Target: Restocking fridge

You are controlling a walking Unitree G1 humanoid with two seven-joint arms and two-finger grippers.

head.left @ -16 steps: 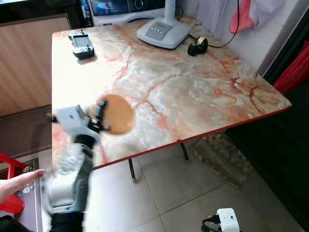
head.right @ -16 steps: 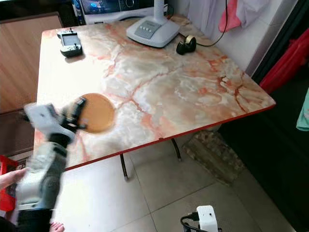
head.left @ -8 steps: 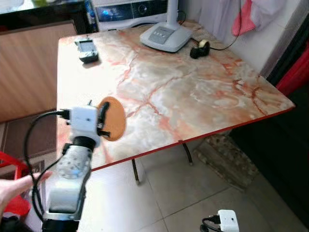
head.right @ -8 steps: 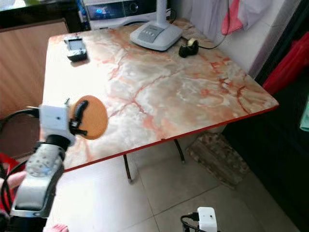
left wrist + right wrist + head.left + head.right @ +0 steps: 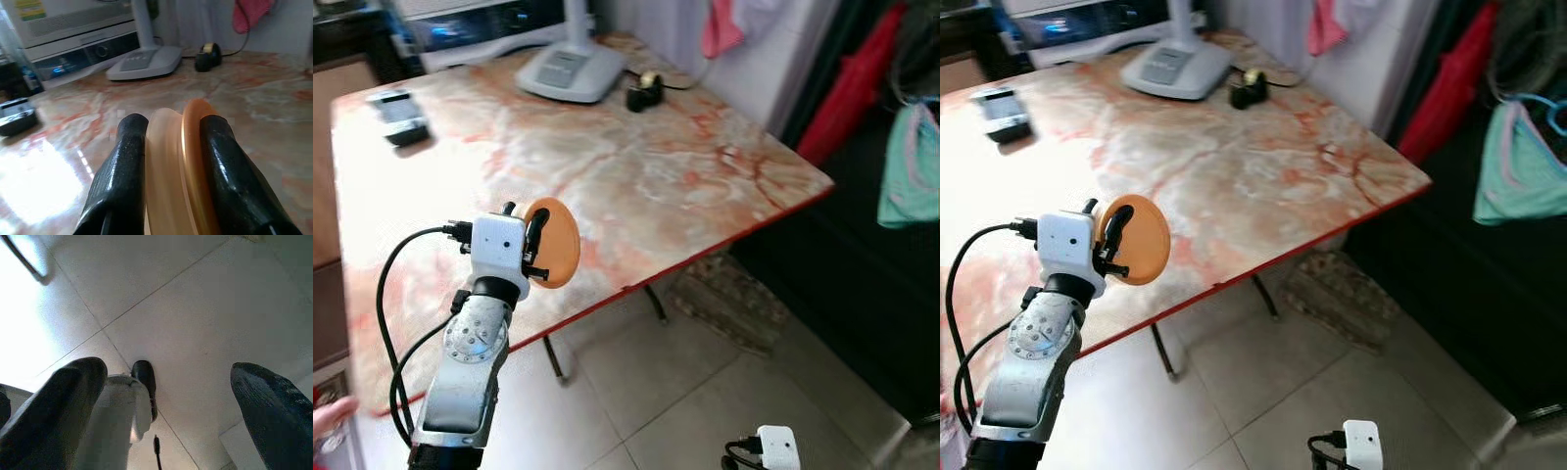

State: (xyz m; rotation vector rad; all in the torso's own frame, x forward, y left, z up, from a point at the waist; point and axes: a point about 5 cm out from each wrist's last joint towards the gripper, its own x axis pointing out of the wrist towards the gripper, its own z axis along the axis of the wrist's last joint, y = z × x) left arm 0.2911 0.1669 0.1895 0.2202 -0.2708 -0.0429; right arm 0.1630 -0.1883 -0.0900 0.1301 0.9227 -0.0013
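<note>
Left eye view: your left claw is raised in front of the robot, pinching an orange disc-shaped lid on edge between its 2 black fingers. Left wrist view confirms it: both fingers press on the lid, which has a paler inner lip and an orange outer face.

Change over the last second: the lid lay flat on the marble-pattern table with the claw at its edge; now it is off the surface, held upright above the near table edge. The whole scene has also swung, so the camera has turned toward the robot's right; a dark opening and hanging cloth now show on that side. The table's own things, a white lamp base, a tape roll and a small dark device, only look shifted.

Right claw: hangs low over the tiled floor, fingers spread, nothing between them.

Judgement: pick is done, carry has begun. No fridge can be made out yet. The edge-on pinch looks secure, but a thin lid could rotate in the grip while you walk, so turn smoothly.

A person's hand sits low on the left.
</note>
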